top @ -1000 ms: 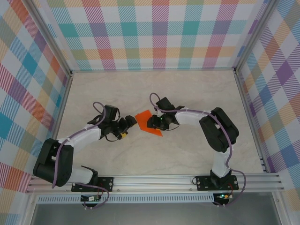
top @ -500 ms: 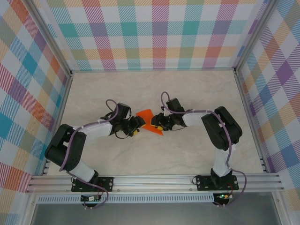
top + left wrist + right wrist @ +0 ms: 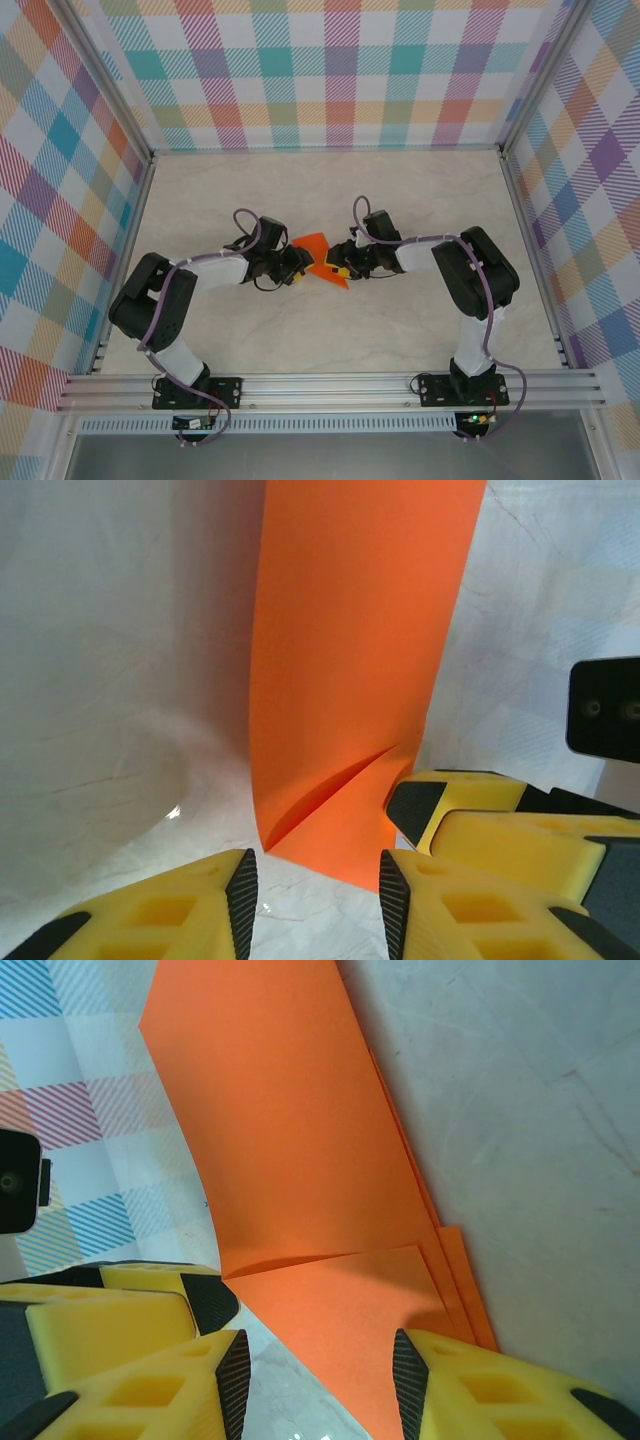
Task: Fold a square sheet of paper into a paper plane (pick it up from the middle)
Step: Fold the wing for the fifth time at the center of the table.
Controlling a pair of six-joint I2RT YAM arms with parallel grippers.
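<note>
Left end effector (image 3: 314,882) reached square sheet of paper (image 3: 350,680) from 9 o'clock, jaws narrowing, still apart; right end effector (image 3: 318,1355) open astride sheet; we expect pinch.

- Table top (image 3: 330,190): pale cream, marble-patterned surface under soft, even light, with faint glare.
- Back wall (image 3: 330,70): rises from the table top's far edge. A pastel check of teal, orange, pink, purple and yellow on white.
- Left wall (image 3: 50,180), right wall (image 3: 590,170): same check, flanking the table top.
- Corner posts (image 3: 100,75): grey metal, at its far corners.
- Aluminium rail (image 3: 330,385): slotted, along its near edge.
</note>
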